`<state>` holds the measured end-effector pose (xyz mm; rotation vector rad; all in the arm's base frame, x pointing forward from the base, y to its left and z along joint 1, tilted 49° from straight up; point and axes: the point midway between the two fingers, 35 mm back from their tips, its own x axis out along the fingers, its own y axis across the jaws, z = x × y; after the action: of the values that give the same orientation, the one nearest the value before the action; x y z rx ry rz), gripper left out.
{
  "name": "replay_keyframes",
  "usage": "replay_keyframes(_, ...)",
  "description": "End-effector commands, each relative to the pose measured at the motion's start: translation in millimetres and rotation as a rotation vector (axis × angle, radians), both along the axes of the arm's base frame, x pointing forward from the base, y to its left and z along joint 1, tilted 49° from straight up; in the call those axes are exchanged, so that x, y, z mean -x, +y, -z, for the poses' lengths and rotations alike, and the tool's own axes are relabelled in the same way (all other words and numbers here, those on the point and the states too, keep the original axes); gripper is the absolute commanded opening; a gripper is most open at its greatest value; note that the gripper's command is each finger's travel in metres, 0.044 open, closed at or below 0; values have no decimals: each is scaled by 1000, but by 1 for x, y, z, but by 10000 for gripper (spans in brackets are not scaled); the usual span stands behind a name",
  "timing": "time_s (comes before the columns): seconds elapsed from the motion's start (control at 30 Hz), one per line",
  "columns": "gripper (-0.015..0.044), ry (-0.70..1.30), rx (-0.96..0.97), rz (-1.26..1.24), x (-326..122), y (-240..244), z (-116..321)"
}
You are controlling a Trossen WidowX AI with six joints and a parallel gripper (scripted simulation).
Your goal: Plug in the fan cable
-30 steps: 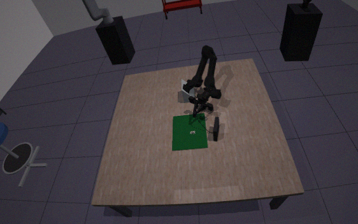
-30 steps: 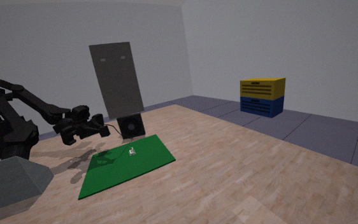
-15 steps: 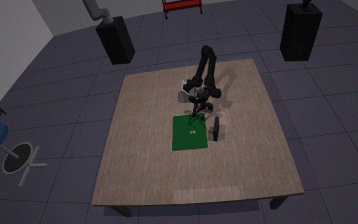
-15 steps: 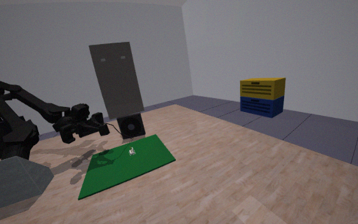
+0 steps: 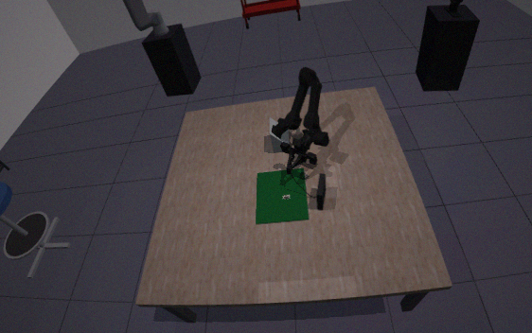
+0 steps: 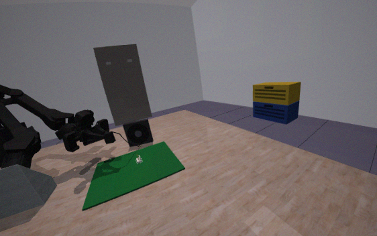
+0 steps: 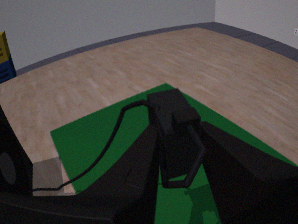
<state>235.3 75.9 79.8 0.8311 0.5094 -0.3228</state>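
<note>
The green board lies flat on the table, with the small pale four-pin header on it. The header does not show in the wrist view. The black fan stands upright beside the board. My gripper is shut on the black plug. It holds the plug above the board's arm-side edge, short of the header and clear of the board. The thin black cable loops from the plug to the fan.
A grey angular object stands on the table near the arm. A tall grey panel rises behind the fan in the exterior view. Yellow and blue crates stand beyond the table.
</note>
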Motion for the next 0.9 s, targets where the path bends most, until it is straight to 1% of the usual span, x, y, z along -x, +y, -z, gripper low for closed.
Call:
replay_keyframes(0.0,0,-3,1,7,1,2,2)
replay_keyframes(0.87,0,-2,0,7,9,20,16)
